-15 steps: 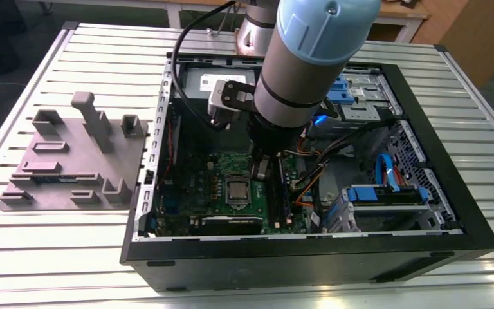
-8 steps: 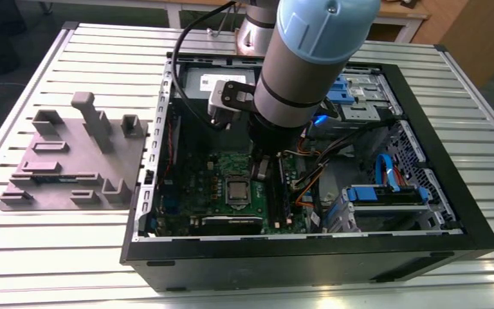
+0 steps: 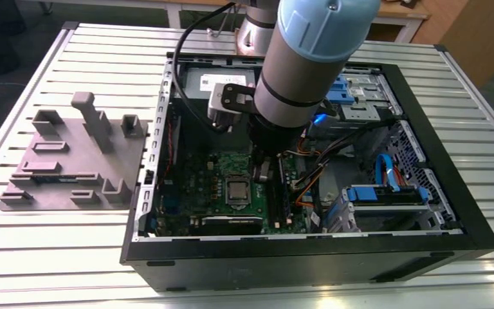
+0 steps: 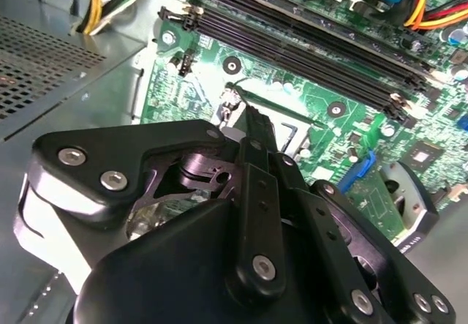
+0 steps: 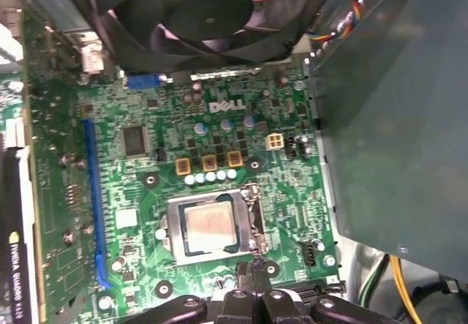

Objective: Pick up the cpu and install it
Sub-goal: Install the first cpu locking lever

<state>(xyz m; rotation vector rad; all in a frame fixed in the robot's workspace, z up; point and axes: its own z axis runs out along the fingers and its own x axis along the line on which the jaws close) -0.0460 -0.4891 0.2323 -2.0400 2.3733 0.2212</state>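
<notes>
Silver cpu (image 5: 212,225) seated in motherboard (image 5: 219,156) socket, jaws together, empty, just beside it

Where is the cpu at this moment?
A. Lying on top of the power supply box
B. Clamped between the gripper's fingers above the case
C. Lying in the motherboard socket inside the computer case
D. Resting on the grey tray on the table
C. In the first wrist view the cpu lies inside the socket frame on the motherboard, with the gripper just beside it.
</notes>
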